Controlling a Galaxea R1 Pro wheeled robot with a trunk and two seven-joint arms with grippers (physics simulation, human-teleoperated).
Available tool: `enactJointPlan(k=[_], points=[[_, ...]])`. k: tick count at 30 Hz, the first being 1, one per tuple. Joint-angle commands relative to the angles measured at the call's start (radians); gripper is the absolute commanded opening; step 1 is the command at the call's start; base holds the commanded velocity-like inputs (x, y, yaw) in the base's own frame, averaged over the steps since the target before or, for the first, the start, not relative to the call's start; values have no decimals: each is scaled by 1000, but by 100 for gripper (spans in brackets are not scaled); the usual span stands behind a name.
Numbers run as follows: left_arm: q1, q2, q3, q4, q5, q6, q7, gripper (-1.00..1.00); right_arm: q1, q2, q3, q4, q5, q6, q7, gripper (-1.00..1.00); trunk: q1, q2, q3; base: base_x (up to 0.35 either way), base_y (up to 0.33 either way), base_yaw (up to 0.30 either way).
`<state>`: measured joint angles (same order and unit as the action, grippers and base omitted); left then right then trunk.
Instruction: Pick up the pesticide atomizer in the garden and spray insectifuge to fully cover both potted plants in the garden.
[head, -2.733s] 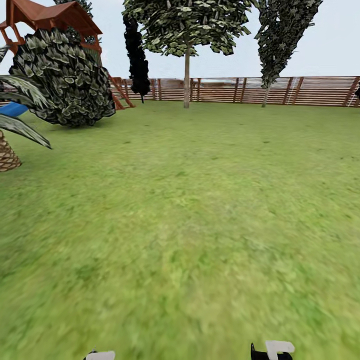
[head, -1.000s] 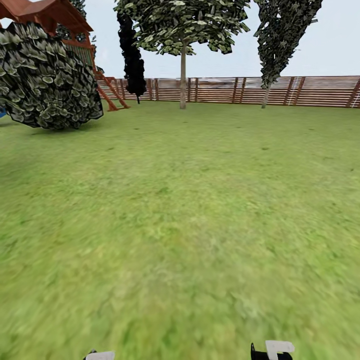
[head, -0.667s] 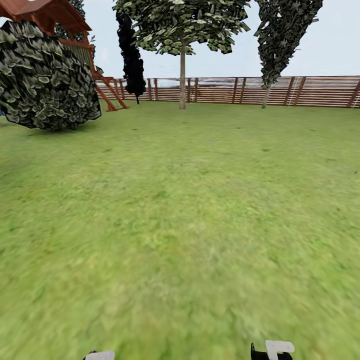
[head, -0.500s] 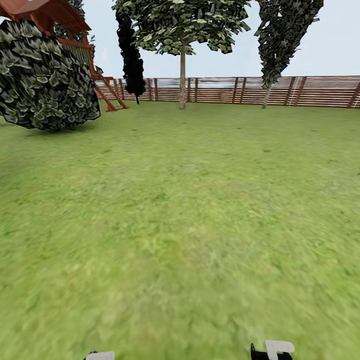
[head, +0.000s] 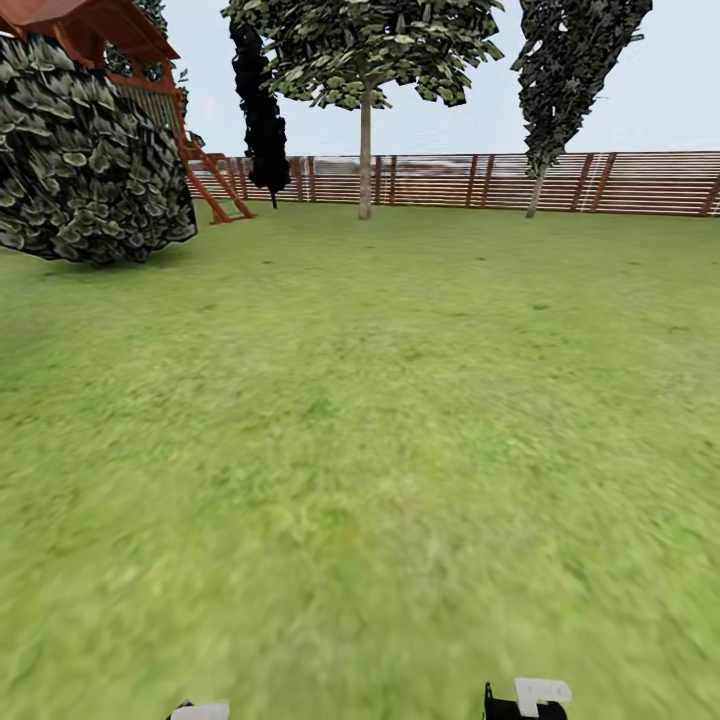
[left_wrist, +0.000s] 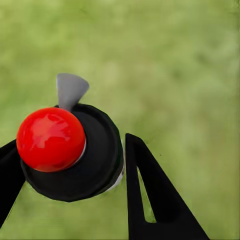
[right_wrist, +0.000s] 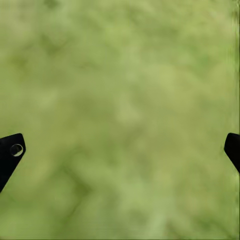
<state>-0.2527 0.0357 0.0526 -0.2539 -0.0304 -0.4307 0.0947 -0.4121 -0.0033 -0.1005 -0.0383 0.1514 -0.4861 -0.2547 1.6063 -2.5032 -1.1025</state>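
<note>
Clerk: Item one, left end effector?

Checker: Clenched on a round black cap with a red knob and a grey spout, seen end-on. Judged to be the pesticide atomizer; the bottle body below the cap is hidden.

Clerk: Item two, right end effector?

Checker: Released, fingers wide apart, with blurred grass between them.

Clerk: Surroundings?

Checker: Garden lawn. Slatted fence along the far edge, with trees before it. Round dark bush and wooden play tower at the far left corner.

Clerk: Step in hand?

Checker: Pick-up looks complete. Judged as travel toward the potted plants, with spraying not begun.

Clerk: Next move?

Checker: Steer the base until both rosettes come into sight, stop near them, then aim the spout down at the leaves.
</note>
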Motion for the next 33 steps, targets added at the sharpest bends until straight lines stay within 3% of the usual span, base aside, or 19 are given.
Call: enactJointPlan(k=[1, 6, 10, 13, 20, 33], points=[[-1, 0, 4, 1, -3, -3, 0, -100, -1, -5, -6, 1, 12, -3, -2, 100, 0, 0, -1, 339, 0, 0], [-1, 0, 4, 1, -3, -3, 0, -100, -1, -15, -2, 5, 22, -5, 6, 100, 0, 0, -1, 339, 0, 0], [-1, -1, 4, 1, -3, -3, 0, -100, -1, -22, -2, 9, 82, -5, 6, 100, 0, 0, -1, 339, 0, 0], [-1, -2, 4, 1, -3, -3, 0, -100, -1, -23, -3, 5, 102, -5, 5, 100, 0, 0, -1, 339, 0, 0], [-1, -1, 4, 2, -3, -3, 0, -100, -1, -23, -15, -1, 99, -4, -1, 100, 0, 0, -3, 339, 0, 53], [-1, -2, 5, 6, -2, -3, 2, -100, -1, -21, -13, -2, 99, -7, -2, 100, 0, 0, -17, 339, 0, 211]])
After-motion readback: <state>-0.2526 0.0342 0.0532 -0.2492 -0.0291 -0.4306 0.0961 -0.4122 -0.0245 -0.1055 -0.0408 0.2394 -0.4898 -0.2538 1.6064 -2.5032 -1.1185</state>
